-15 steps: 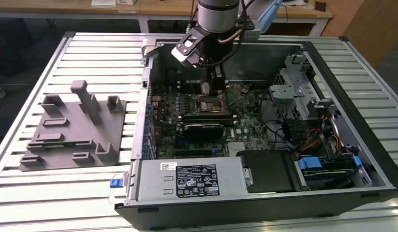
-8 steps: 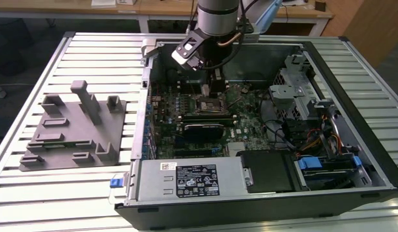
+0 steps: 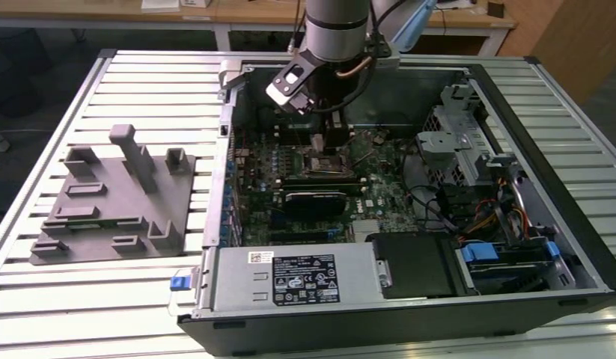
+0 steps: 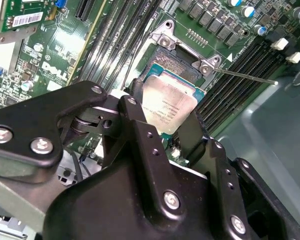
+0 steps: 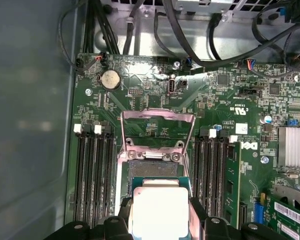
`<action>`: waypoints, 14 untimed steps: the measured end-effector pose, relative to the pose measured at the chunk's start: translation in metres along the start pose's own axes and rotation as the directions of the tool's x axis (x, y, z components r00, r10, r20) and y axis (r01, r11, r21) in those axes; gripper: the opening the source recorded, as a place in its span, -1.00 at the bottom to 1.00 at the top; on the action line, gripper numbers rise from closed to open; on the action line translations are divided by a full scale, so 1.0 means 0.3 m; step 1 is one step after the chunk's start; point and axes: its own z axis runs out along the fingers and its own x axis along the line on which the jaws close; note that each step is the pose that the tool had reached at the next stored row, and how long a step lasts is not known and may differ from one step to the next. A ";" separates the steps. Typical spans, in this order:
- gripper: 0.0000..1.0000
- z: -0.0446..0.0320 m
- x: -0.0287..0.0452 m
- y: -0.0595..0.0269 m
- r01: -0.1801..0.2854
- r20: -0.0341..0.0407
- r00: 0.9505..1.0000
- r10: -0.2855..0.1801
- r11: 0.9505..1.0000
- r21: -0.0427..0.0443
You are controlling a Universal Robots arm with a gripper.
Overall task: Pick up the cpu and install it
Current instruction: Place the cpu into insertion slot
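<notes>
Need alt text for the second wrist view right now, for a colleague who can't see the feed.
The black hand grips the cpu, silver top up, by two opposite edges, at the open socket on the green motherboard. Dark memory slots run along both sides of the socket; whether the cpu is seated cannot be told.

One robot arm (image 3: 336, 26), one gripper (image 4: 164, 114), one cpu (image 5: 160, 215), one open computer case (image 3: 408, 329), one motherboard (image 5: 140, 85), one hinged socket frame (image 5: 157, 120); one grey fixture plate (image 3: 98, 217), one coin battery (image 5: 108, 79), one silver finned heatsink (image 5: 294, 146), one slatted table (image 3: 88, 299)
</notes>
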 end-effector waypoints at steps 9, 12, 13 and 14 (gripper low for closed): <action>0.05 0.028 0.000 0.000 -0.001 0.000 1.000 0.001 1.000 0.000; 0.05 0.040 0.000 -0.001 -0.001 0.000 1.000 0.001 1.000 0.000; 0.05 0.044 0.000 -0.001 -0.001 0.000 1.000 0.001 1.000 0.000; 0.05 0.048 0.000 -0.001 -0.001 0.000 1.000 0.001 1.000 0.000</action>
